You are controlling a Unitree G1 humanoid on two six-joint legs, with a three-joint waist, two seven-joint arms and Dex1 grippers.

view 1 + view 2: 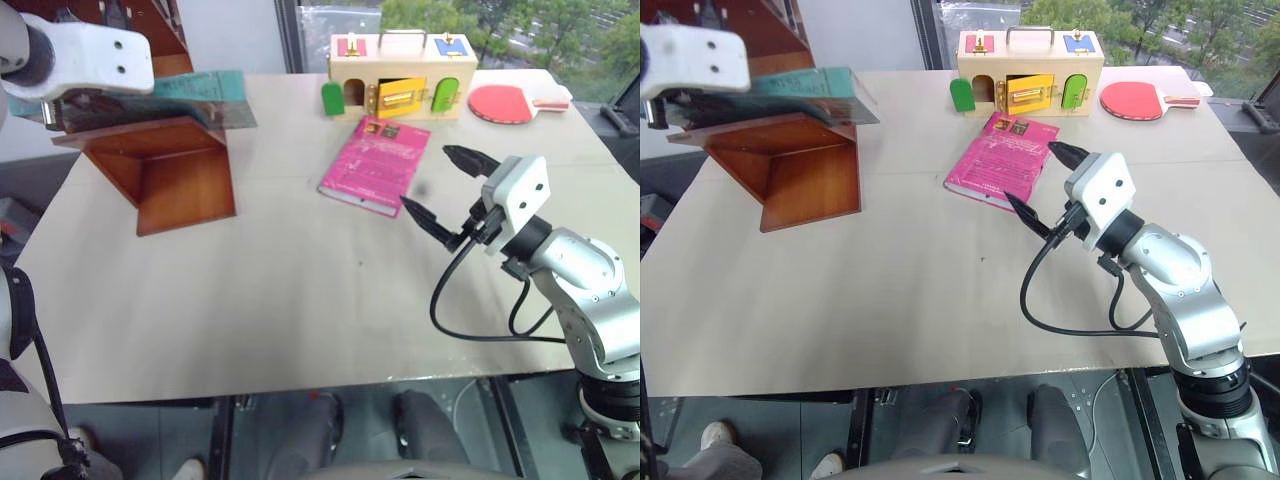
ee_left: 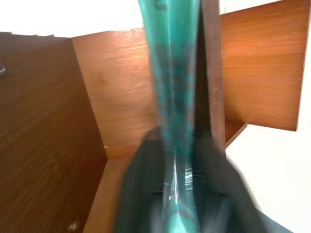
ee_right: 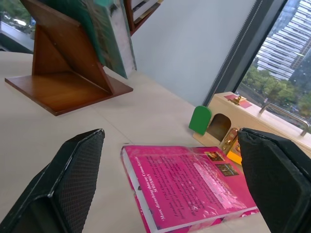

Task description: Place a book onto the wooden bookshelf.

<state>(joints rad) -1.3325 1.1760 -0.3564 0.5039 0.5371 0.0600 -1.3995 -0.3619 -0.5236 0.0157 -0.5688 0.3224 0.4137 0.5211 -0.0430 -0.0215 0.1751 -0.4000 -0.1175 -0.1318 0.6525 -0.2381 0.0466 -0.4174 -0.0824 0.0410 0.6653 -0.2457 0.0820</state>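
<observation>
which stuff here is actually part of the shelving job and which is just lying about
Part of the job:
- teal-green book, held on edge at the shelf
- wooden bookshelf
- left end effector, at the book

Lying about:
- pink book
- yellow box with coloured doors
- red paddle
- right end effector, open

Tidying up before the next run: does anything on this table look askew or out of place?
The teal book is held tilted at the wooden bookshelf and sticks out past its edge. The pink book lies at an angle on the table, and the yellow box has doors hanging open.

Left fingers (image 2: 146,194) blurred beside book (image 2: 175,73)
</observation>
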